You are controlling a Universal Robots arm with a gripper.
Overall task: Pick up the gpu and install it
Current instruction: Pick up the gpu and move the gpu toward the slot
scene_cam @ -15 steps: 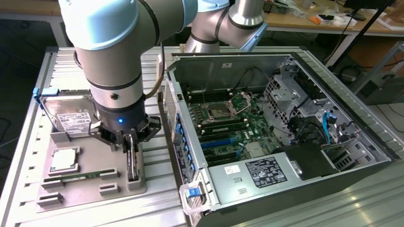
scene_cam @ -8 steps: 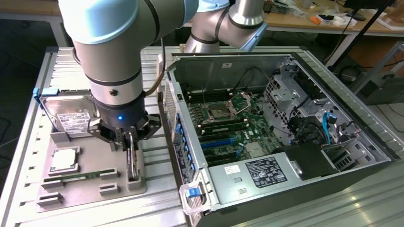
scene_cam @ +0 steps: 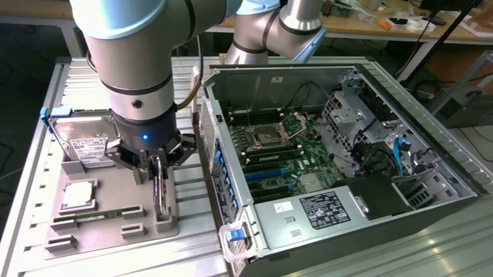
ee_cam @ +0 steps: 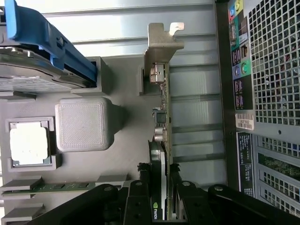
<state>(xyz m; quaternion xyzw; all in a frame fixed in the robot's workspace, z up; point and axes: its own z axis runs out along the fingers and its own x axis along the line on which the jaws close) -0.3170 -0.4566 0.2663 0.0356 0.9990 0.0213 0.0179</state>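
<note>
Gray tray, along its edge beside the computer case.
My gripper's fingers are clamped on the upright gpu.

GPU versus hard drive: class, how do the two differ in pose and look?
The gpu stands on edge under the gripper; the hard drive is tilted, face showing. The gpu is dark with a pale bracket; the hard drive is silver, white-labelled. Both sit in the grey tray.

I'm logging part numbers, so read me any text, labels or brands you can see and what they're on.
No text reads clearly.
hard drive label: too small.
power supply label: too small.
case sticker: blurred.
gpu: small logo mark on its edge, no legible letters.
</note>
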